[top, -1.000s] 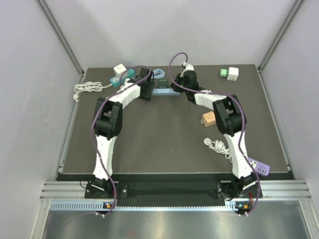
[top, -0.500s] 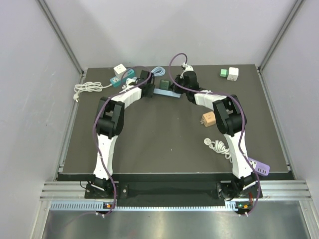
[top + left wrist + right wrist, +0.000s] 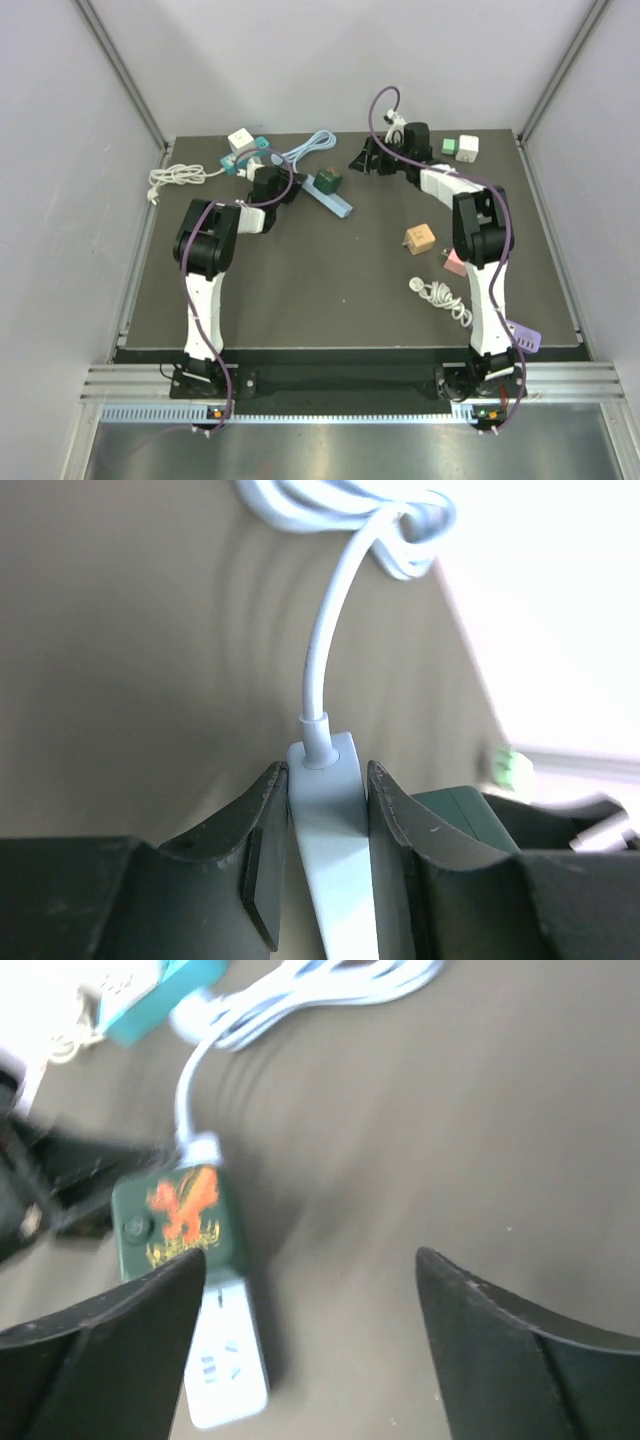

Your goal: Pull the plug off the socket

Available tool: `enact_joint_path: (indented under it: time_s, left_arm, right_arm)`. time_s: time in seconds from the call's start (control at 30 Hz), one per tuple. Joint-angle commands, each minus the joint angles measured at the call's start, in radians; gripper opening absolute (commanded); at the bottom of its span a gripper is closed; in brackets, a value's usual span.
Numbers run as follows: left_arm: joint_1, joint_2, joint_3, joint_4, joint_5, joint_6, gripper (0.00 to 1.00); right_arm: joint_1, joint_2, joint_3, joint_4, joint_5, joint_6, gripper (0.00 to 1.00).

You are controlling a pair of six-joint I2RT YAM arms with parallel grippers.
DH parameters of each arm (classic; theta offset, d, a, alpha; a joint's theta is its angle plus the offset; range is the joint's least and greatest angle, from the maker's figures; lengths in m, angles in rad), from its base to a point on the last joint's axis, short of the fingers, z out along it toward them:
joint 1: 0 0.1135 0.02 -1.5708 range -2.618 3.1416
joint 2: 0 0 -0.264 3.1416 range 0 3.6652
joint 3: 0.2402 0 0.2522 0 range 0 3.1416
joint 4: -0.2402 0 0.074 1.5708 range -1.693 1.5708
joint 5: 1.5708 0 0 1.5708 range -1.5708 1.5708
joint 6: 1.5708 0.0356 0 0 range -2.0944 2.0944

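Note:
The socket is a pale blue power strip [image 3: 335, 200] lying slantwise at the back of the dark table. Its cable [image 3: 315, 670] runs off to a coil. A dark green plug block [image 3: 327, 180] with an orange dragon print [image 3: 180, 1222] sits on top of the strip [image 3: 228, 1360]. I cannot tell whether its pins are still seated. My left gripper [image 3: 280, 186] is shut on the strip's cable end [image 3: 335, 850], one finger on each side. My right gripper [image 3: 363, 160] hangs open above and to the right of the plug, touching nothing [image 3: 310, 1260].
At the back left lie a teal strip with a white plug [image 3: 245, 158] and a white cable [image 3: 175, 178]. Green and white adapters [image 3: 458, 148] sit at the back right. An orange cube [image 3: 418, 240], a pink block [image 3: 453, 262], a white cable [image 3: 440, 295] and a purple strip [image 3: 520, 337] line the right side.
My right gripper has opened and pulled back to the right. The left gripper closed on the strip's end. The strip swung slantwise and shifted left.

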Motion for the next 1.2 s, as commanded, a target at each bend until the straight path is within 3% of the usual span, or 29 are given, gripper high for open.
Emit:
enact_joint_path:
  time_s: [0.0,0.17,0.37,0.6,0.77,0.83,0.93,0.97,1.07,1.1,1.17]
  left_arm:
    - [0.044,0.084,0.004,0.405,0.242,0.074,0.0]
    - [0.049,0.105,0.002,0.462,0.234,0.153,0.0]
    - [0.056,0.114,-0.018,0.528,0.224,0.149,0.0]
    - [0.061,0.144,-0.006,0.568,0.235,0.104,0.0]
    - [0.065,0.135,-0.014,0.567,0.235,0.112,0.0]
    - [0.066,0.134,-0.011,0.549,0.232,0.115,0.0]
    - [0.067,0.134,0.014,0.477,0.243,0.121,0.0]
    - [0.067,0.131,0.035,0.45,0.249,0.127,0.01]
    - [0.067,0.114,0.045,0.369,0.26,0.176,0.2]
    - [0.069,0.088,0.04,0.351,0.252,0.205,0.3]
    - [0.069,0.054,0.017,0.302,0.215,0.243,0.36]
  right_arm:
    - [0.026,-0.061,0.095,-0.147,-0.248,-0.225,0.87]
    - [0.043,-0.006,0.153,-0.258,-0.336,-0.317,0.91]
    - [0.098,0.048,0.207,-0.345,-0.253,-0.36,0.92]
    - [0.17,0.109,0.29,-0.457,-0.043,-0.448,0.82]
    - [0.183,0.118,0.29,-0.453,-0.009,-0.451,0.75]
    - [0.19,0.127,0.302,-0.459,0.006,-0.455,0.68]
    - [0.21,0.144,0.339,-0.485,0.077,-0.469,0.45]
    - [0.221,0.147,0.345,-0.499,0.1,-0.481,0.27]
    - [0.239,0.141,0.35,-0.5,0.227,-0.494,0.0]
    - [0.241,0.135,0.347,-0.5,0.28,-0.501,0.0]
    - [0.247,0.124,0.337,-0.5,0.328,-0.506,0.0]
